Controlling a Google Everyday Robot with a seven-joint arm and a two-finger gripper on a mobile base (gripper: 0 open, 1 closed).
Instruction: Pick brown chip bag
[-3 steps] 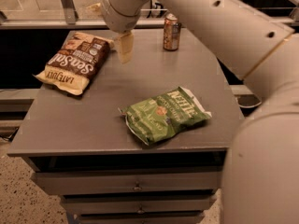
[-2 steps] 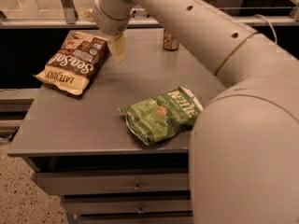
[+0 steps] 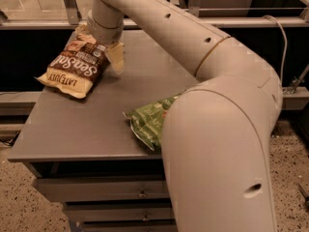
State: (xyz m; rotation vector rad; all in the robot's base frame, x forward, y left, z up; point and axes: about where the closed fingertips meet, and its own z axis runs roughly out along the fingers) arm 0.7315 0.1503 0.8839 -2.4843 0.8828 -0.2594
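Upper left, my gripper hangs at the brown chip bag's right edge — spread wide open — and could shove it aside.

Brown chip bag lies face up at the table's far left corner, crinkled and angled, its white "Sea Salt" script and tan "LATE JULY" end upside down from the table's front. The gripper hangs at its far right end.
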